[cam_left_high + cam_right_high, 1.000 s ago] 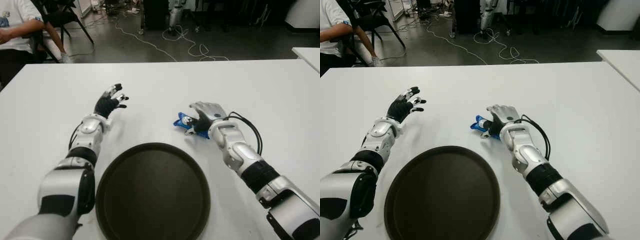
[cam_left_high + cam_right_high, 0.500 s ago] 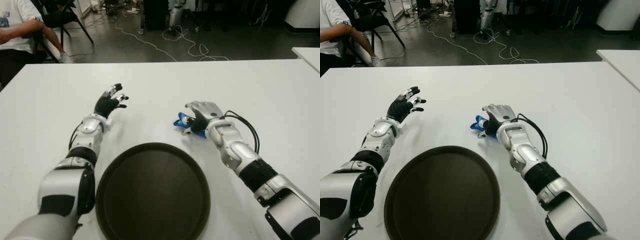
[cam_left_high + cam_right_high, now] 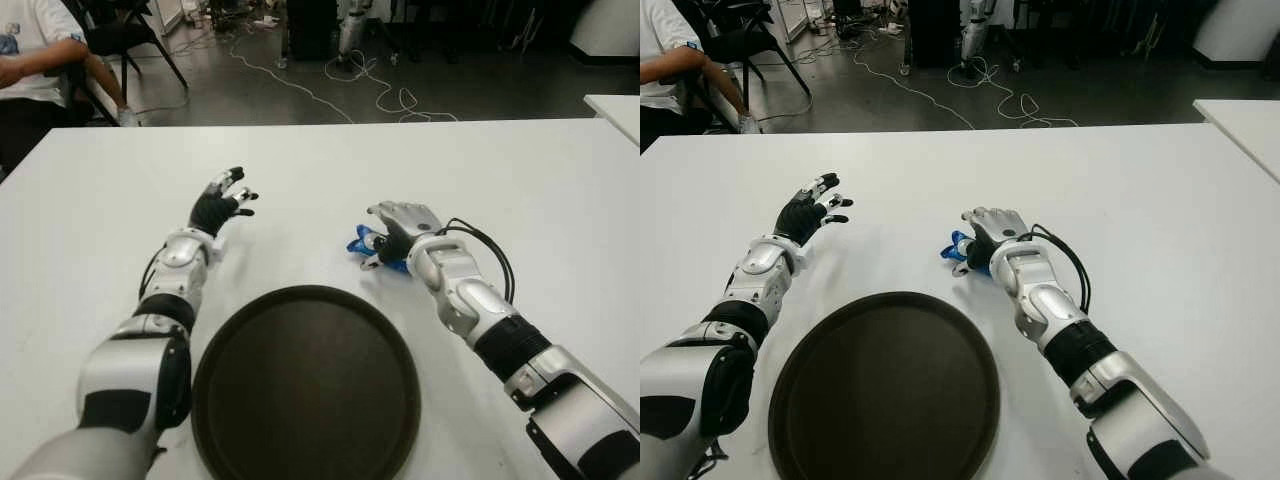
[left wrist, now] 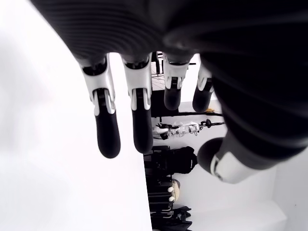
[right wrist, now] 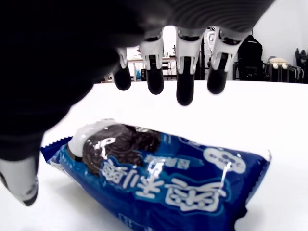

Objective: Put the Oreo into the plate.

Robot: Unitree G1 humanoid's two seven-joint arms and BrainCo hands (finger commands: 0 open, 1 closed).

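I see the blue Oreo pack [image 5: 159, 185] lying flat on the white surface [image 3: 520, 180], just past the dark round plate [image 3: 305, 385]. My right hand [image 3: 400, 228] hovers over the pack, fingers [image 5: 185, 72] spread, holding nothing. My left hand [image 3: 218, 205] shows left of the plate, fingers loose and empty.

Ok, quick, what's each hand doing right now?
Left hand: open, holding nothing, beyond the plate.
Right hand: open, over the Oreo packet, not gripping it.
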